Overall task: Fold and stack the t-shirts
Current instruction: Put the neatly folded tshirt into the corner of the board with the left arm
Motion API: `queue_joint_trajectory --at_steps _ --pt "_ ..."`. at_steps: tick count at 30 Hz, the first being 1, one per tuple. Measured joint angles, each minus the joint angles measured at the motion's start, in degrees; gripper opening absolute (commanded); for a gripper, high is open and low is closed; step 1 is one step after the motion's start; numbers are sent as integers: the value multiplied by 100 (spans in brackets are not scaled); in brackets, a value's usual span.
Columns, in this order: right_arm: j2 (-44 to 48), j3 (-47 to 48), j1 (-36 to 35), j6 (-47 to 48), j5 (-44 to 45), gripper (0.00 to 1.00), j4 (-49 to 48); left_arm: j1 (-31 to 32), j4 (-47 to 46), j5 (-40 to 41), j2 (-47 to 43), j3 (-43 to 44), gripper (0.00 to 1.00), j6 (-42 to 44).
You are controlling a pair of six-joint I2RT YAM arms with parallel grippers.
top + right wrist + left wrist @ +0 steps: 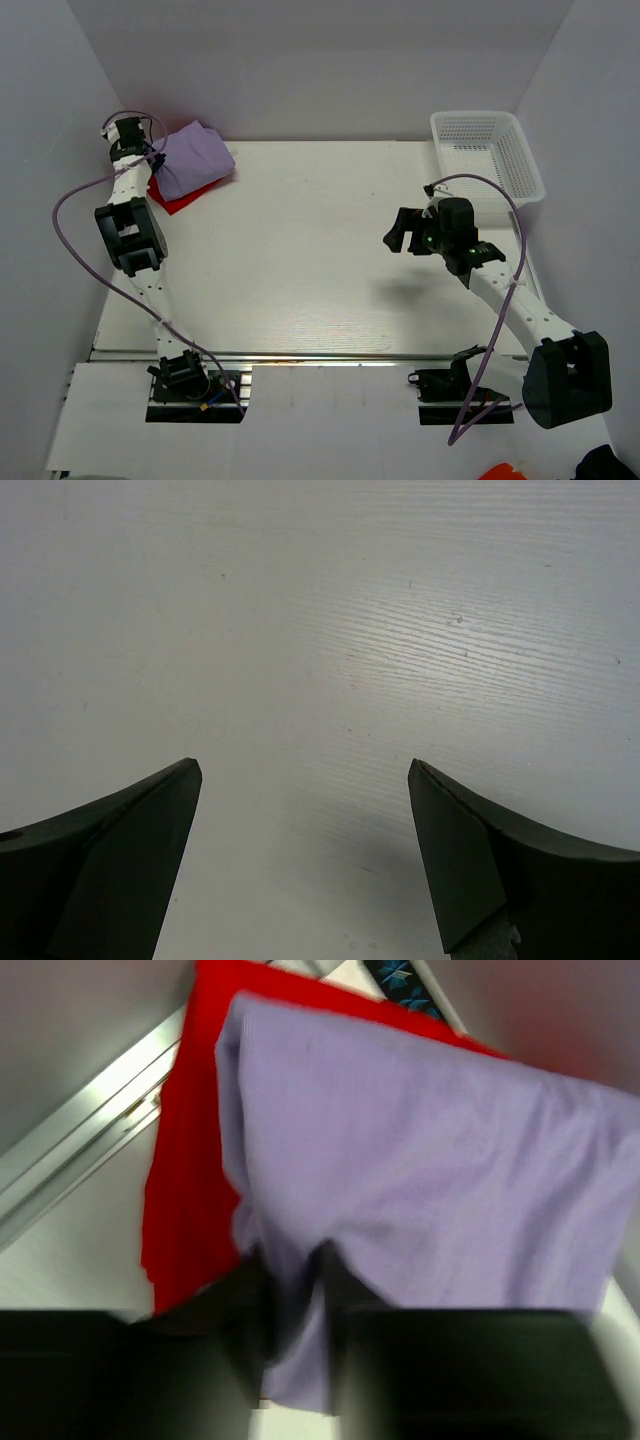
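Below overhead camera: white wood-grain table [320,250], boxed by plain white walls [300,60] on three sides. Metal rail [330,356] along near edge, arm bases bolted just below it. White mesh basket [487,150] at far-right corner of table. Purple cable [68,205] looped out beside left arm.

Far-left corner: lavender t-shirt [197,157] folded into a lumpy bundle, lying on top of red t-shirt [178,198]. Red showing only as a strip along near-left side of lavender. Left wrist view blurred: lavender t-shirt [420,1160] covering most of red t-shirt [185,1160], red edge out at left and along top.

Left gripper [155,160] right at left edge of lavender bundle, touching it. From wrist, left gripper [295,1270] narrow, fingers [245,1305] slightly apart with a fold of lavender cloth hanging between them. Pinched or loose: cannot tell, too blurred.

Right gripper [398,233] over mid-right of table, well apart from both shirts, nearer basket side. Same right gripper [305,770] from its wrist: jaws spread wide, only bare table beneath, holding nothing.
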State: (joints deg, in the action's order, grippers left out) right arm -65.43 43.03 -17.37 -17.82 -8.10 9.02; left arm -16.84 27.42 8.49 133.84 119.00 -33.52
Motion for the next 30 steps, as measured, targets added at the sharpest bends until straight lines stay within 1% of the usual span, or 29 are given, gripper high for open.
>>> queue_joint_trajectory --at_steps 1,2,4,5,6,7,12,16,24,27,30 --pt "-2 0 0 0 -2 90 0 -20 46 31 0 -28 55 -24" --pt "-11 0 0 0 -7 90 -2 -37 111 72 0 -48 64 -74" --pt "-44 0 0 0 -28 90 -2 -81 214 140 0 -83 75 -116" --pt "-59 0 0 0 -46 90 0 -105 262 168 0 -94 78 -140" --pt "-70 0 0 0 -70 90 0 -118 286 186 0 -107 98 -164" --pt "-72 0 0 0 -92 90 0 -129 337 203 0 -118 100 -142" --pt "-72 0 0 0 -181 90 -2 -179 514 223 -59 -153 100 -199" --pt "-68 0 0 2 -254 90 -9 -166 516 -59 -247 -240 100 -87" --pt "-68 0 0 0 -345 90 -13 -9 -33 -640 -791 -448 100 293" --pt "-68 0 0 -22 -374 90 -22 13 -776 -1320 -907 -695 100 566" --pt "-94 0 0 -50 -409 90 -24 2 -1220 -2079 -695 -544 100 743"
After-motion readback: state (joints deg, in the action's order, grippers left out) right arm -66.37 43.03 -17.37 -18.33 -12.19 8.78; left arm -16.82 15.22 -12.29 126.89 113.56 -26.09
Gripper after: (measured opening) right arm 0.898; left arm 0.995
